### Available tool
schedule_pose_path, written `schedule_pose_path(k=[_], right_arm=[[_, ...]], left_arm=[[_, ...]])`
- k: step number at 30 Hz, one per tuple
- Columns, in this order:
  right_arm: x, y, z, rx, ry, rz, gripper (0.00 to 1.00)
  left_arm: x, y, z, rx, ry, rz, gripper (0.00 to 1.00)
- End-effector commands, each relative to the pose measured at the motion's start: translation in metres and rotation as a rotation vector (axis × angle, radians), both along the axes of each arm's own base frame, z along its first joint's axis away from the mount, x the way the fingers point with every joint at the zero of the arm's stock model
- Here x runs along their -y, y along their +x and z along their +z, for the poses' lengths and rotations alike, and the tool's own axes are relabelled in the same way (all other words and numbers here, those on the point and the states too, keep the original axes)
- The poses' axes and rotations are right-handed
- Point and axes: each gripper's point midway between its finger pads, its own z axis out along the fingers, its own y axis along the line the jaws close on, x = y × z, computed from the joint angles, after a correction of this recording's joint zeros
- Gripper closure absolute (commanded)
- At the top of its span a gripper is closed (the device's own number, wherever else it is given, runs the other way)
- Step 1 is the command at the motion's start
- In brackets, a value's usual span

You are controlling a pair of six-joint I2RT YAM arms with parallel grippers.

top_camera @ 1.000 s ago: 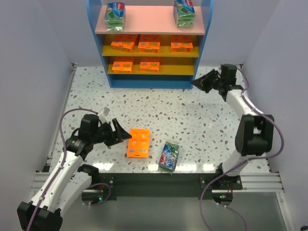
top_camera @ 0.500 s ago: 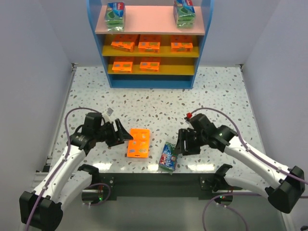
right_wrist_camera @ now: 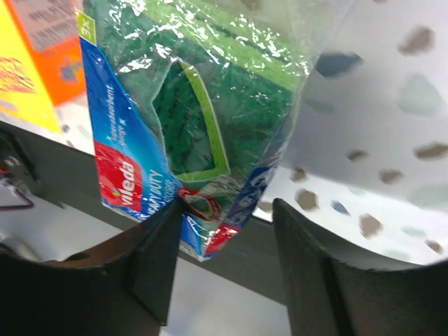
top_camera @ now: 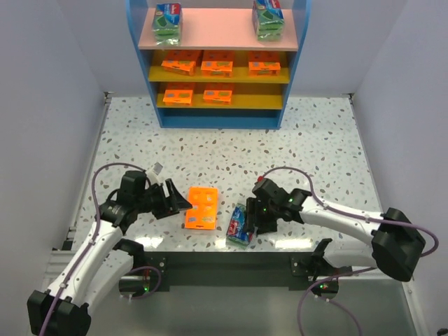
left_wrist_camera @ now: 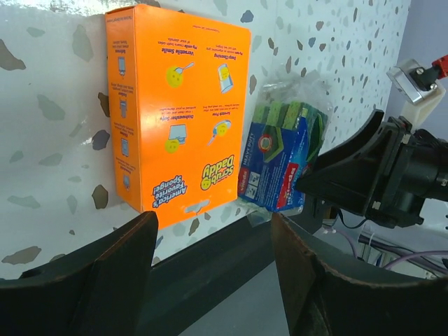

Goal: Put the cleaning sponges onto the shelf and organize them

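The right arm has swung back from the shelf [top_camera: 217, 120] to the table's near edge. The right gripper [top_camera: 252, 215] now has its fingers apart at the right side of the green-and-blue pack [top_camera: 240, 225], which has tipped slightly leftward. The loose orange pack [top_camera: 201, 208] lies flat and unmoved, its long axis pointing toward the shelf. The green-and-blue pack just to its right runs roughly the same way. The left gripper [top_camera: 178, 201], spread wide, has edged in just left of the orange pack.
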Motion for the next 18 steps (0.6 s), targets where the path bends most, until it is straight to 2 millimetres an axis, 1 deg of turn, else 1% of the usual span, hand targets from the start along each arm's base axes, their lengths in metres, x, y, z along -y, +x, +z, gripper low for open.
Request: schedule_pose_path(k=[1,2,3,4,5,6,7,8,9,10,11,12,13,14,15,16,17,18], right_arm=[[-0.019,0.039,-0.006,0.129,0.004,-0.052,0.45],[-0.018,0.043,-0.008,0.152,-0.021,-0.015,0.47],[-0.019,0.054,-0.011,0.163,-0.058,-0.005,0.50],[-0.018,0.060,-0.011,0.169,-0.079,0.019,0.51],[-0.025,0.074,0.001,0.217,-0.079,0.077,0.51],[-0.018,0.089,0.001,0.234,-0.119,0.075,0.51],[-0.012,0.098,-0.005,0.225,-0.166,0.096,0.51],[-0.016,0.119,0.008,0.276,-0.170,0.151,0.50],[-0.005,0.134,0.010,0.269,-0.204,0.144,0.50],[0.002,0.148,0.002,0.269,-0.269,0.159,0.49],[-0.004,0.173,0.019,0.337,-0.279,0.213,0.48],[0.000,0.190,0.023,0.351,-0.302,0.219,0.45],[0.004,0.197,0.022,0.329,-0.340,0.240,0.44],[-0.003,0.221,0.029,0.362,-0.357,0.272,0.43],[-0.002,0.233,0.029,0.363,-0.371,0.277,0.41],[-0.001,0.240,0.030,0.352,-0.384,0.285,0.40],[-0.010,0.259,0.034,0.368,-0.378,0.284,0.39],[-0.007,0.266,0.036,0.360,-0.384,0.271,0.38]], left_arm=[[-0.003,-0.001,0.004,0.022,0.005,0.013,0.29],[-0.004,-0.002,0.005,0.024,0.004,0.016,0.29],[-0.004,-0.002,0.006,0.025,0.005,0.019,0.29],[-0.005,-0.003,0.006,0.022,0.007,0.020,0.29],[-0.005,-0.003,0.009,0.029,0.007,0.025,0.29],[-0.007,-0.003,0.009,0.034,0.014,0.027,0.29],[-0.007,-0.003,0.010,0.032,0.016,0.030,0.29],[-0.008,-0.004,0.009,0.032,0.018,0.030,0.29],[-0.008,-0.004,0.010,0.033,0.018,0.031,0.29],[-0.008,-0.005,0.009,0.030,0.017,0.032,0.29],[-0.008,-0.005,0.010,0.031,0.017,0.034,0.29],[-0.008,-0.005,0.009,0.029,0.014,0.038,0.29],[-0.007,-0.005,0.009,0.026,0.011,0.039,0.29],[-0.007,-0.005,0.008,0.024,0.012,0.040,0.29],[-0.007,-0.005,0.008,0.023,0.008,0.043,0.29],[-0.007,-0.004,0.008,0.022,0.004,0.045,0.29],[-0.007,-0.004,0.007,0.020,0.002,0.048,0.30],[-0.006,-0.004,0.006,0.016,-0.001,0.052,0.29]])
